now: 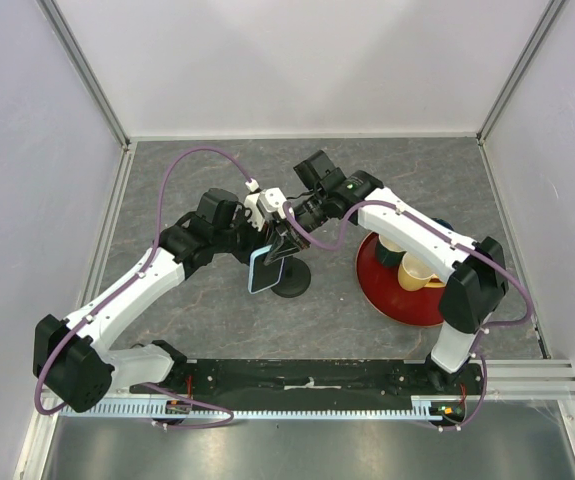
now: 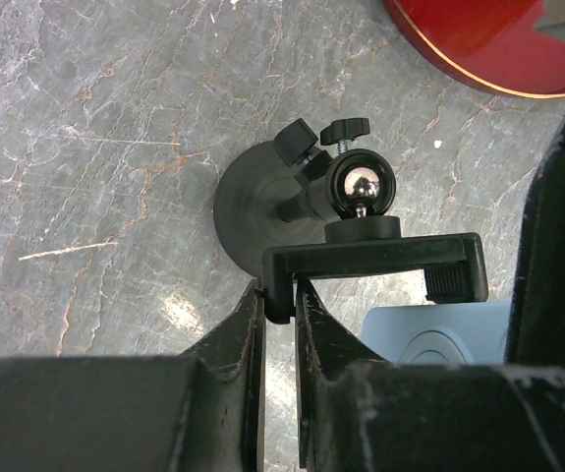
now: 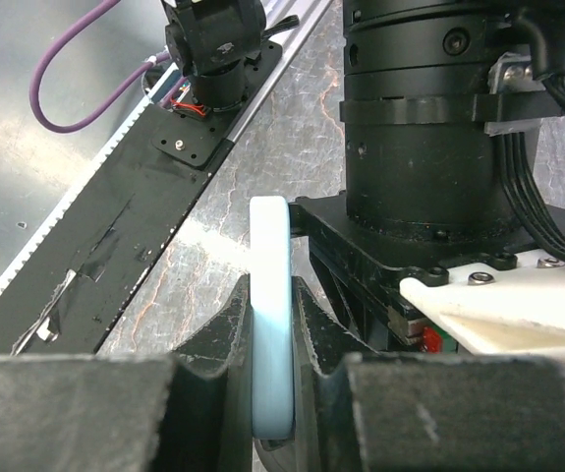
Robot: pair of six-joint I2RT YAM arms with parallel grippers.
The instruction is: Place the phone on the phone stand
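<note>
The phone [image 1: 265,268], black screen with a pale blue rim, is held tilted well above the table, against the phone stand [image 1: 291,282]. My right gripper [image 3: 272,295] is shut on the phone's pale blue edge [image 3: 270,256]. My left gripper [image 2: 279,295] is shut on the left end of the stand's black clamp bar [image 2: 375,258]. In the left wrist view the stand's disc base [image 2: 248,206] and shiny ball joint [image 2: 358,187] lie beyond it, and the phone's blue back [image 2: 439,329] shows below the clamp. Both grippers meet at the table's centre.
A red plate [image 1: 372,285] holding a yellow cup [image 1: 417,272] sits right of the stand; its rim also shows in the left wrist view [image 2: 488,39]. The black mounting rail [image 1: 307,375] runs along the near edge. White walls enclose three sides.
</note>
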